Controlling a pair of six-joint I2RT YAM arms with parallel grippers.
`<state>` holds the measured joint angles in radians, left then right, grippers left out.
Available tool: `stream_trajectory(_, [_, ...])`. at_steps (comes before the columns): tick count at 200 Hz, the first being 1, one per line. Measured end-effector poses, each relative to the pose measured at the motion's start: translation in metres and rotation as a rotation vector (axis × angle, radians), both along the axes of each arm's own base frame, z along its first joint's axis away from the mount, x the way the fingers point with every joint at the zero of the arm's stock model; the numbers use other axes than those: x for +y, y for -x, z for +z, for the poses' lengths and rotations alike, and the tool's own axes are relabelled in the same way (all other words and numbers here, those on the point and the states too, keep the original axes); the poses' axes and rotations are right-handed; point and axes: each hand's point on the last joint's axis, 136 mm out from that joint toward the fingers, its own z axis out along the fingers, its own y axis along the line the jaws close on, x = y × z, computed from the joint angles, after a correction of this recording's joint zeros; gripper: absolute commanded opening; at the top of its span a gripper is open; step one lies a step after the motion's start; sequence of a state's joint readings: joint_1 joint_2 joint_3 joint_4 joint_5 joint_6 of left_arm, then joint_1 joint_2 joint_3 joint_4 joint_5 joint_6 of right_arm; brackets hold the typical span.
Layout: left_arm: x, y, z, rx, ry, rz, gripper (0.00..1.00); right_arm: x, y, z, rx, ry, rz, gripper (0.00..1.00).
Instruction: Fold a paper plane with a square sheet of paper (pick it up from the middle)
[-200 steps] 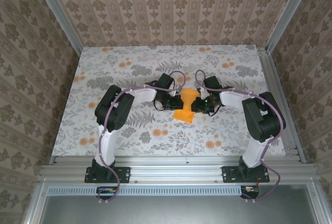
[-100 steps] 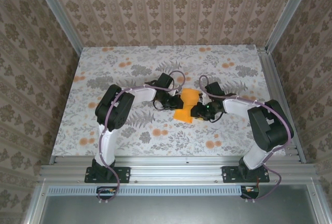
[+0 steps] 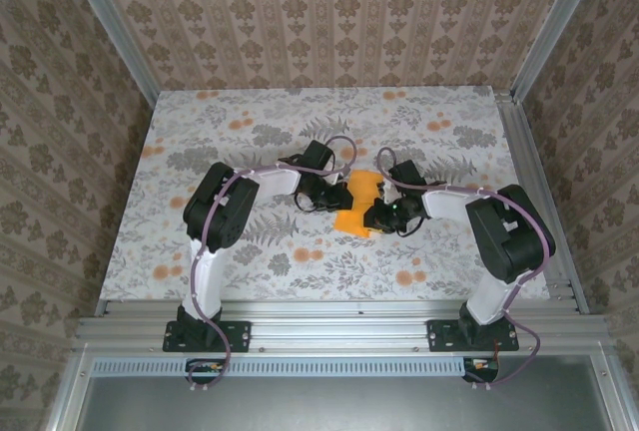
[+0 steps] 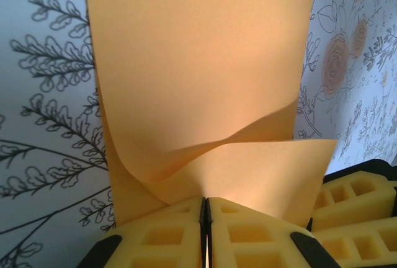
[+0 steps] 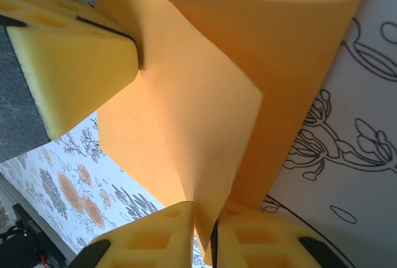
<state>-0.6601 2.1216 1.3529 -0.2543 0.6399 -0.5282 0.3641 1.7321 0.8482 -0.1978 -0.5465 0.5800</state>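
The square sheet of paper (image 3: 356,202) is thin, light and limp; it bows and curls under its own weight, takes a crease readily, and would likely crumple or tear under a hard tug. It is probably slick against foam pads, so a firm pinch on an edge near the fold line seems the best hold, with both pinches kept level so nothing twists. It sits at the middle of the desk (image 3: 250,122), partly lifted, one flap curled over the rest.

The left end effector (image 4: 206,209) is clamped on the sheet, its pads pressed together with orange paper rising from between them; from above it holds the sheet's nine o'clock side. The right end effector (image 5: 201,227) is also closed on the paper, a folded edge pinched in the narrow gap between its pads; from above it grips at about four o'clock.

Outward, the left arm (image 3: 262,178) reaches in from eight o'clock with its elbow raised; the right arm (image 3: 454,195) comes in from four o'clock, forearm low over the desk; the wrists nearly face each other across the sheet.
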Motion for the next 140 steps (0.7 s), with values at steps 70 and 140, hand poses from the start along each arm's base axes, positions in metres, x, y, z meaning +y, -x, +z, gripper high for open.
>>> stream_trajectory(70, [0.0002,0.0002,-0.0001,-0.016,0.001,-0.018,0.11,-0.0005,-0.0032,0.0,-0.001,0.006,0.011,0.09])
stream_trajectory(140, [0.0005,0.0007,-0.0006,-0.027,0.001,-0.032,0.11,-0.0061,-0.0064,-0.0037,-0.004,0.017,0.018,0.09])
